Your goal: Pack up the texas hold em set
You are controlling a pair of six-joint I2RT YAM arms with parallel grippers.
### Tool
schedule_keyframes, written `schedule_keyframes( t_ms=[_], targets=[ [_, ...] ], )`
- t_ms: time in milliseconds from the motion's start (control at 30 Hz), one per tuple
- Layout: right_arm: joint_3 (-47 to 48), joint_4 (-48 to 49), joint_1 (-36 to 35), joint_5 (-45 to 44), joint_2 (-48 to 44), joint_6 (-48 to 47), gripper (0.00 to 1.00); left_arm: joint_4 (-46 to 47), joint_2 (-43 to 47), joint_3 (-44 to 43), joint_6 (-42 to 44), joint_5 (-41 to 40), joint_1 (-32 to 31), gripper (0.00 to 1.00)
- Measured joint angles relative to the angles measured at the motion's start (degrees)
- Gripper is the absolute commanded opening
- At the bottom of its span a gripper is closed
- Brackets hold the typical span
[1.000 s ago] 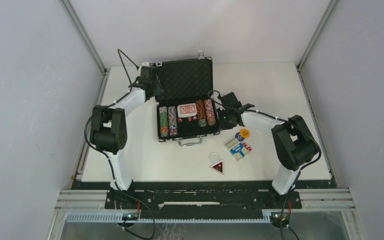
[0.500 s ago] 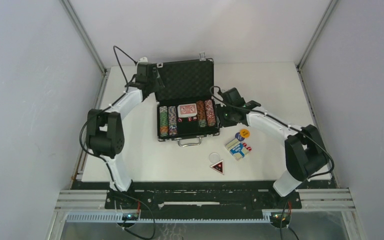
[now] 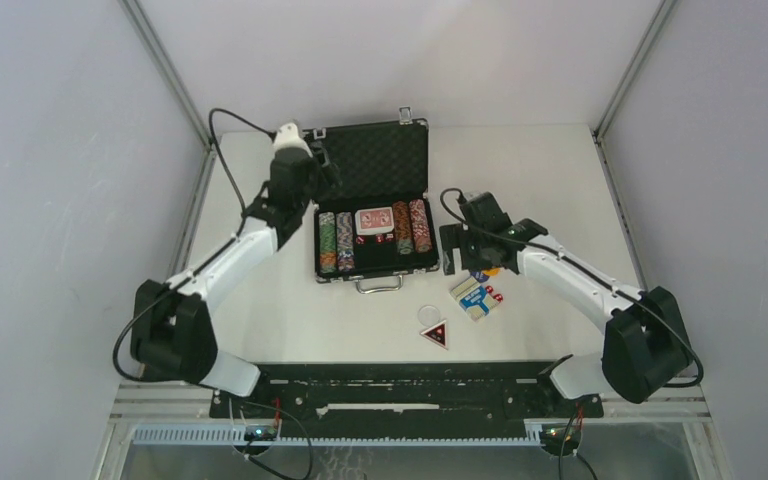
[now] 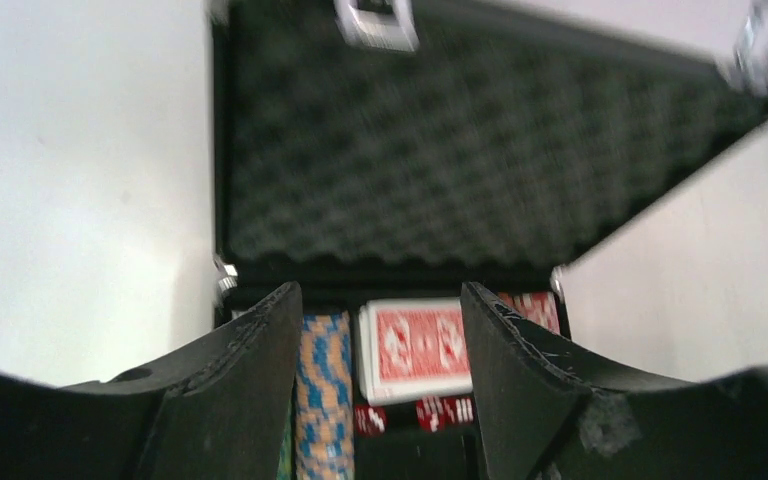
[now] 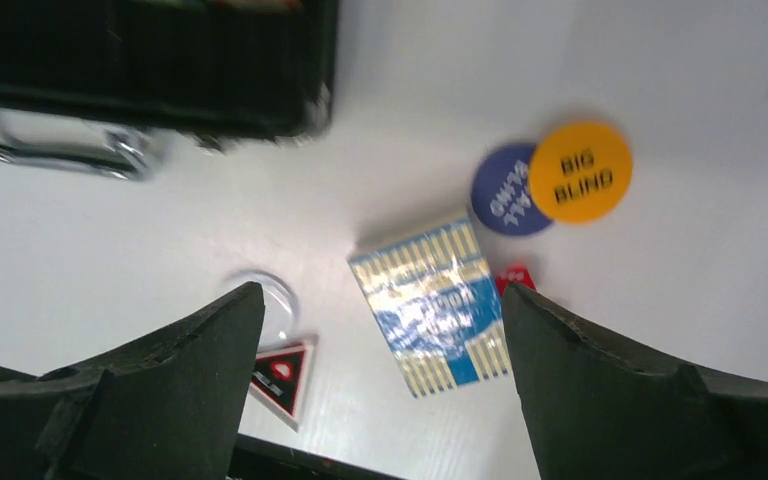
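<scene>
Packing looked unfinished. The briefcase [image 3: 370, 165] stood open at the centre of the top view, with chip stacks [image 3: 336, 242] and a red deck [image 3: 374, 220] in its tray. The blue deck [image 5: 440, 315] and round tokens [image 5: 580, 170] lay on the desk [image 3: 290, 310] to its lower right. The right gripper [image 5: 382, 295] hung above the blue deck, jaws wide apart and empty. It would do best to come down square across the deck's narrow sides. The left gripper [image 4: 378, 295], jaws apart and empty, hovered by the lid's left edge.
</scene>
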State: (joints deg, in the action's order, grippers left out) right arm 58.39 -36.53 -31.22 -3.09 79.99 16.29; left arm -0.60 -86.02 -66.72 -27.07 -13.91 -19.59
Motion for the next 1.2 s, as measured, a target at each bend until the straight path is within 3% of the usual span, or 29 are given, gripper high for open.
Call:
schedule_keyframes(
  t_ms=[233, 467, 867, 1200],
  targets=[
    [-11.7, -0.1, 0.4, 0.0, -2.7, 1.6, 0.96, 2.8, 12.0, 13.8, -2.5, -2.6, -9.1, 0.64],
    [-15.8, 2.3, -0.8, -1.0, -2.5, 2.4, 0.97, 5.3, 24.7, 25.1, -3.6, -4.7, -12.8, 0.64],
    [-15.2, 4.0, -3.8, -4.9, 0.2, 3.7, 0.96, 3.8, 27.8, 31.0, -3.5, -6.5, -12.7, 0.64],
    [-13.9, 8.3, -13.8, -8.0, 2.3, 6.7, 0.93, 3.0, 28.3, 33.2, -3.4, -6.4, -12.7, 0.64]
  ],
)
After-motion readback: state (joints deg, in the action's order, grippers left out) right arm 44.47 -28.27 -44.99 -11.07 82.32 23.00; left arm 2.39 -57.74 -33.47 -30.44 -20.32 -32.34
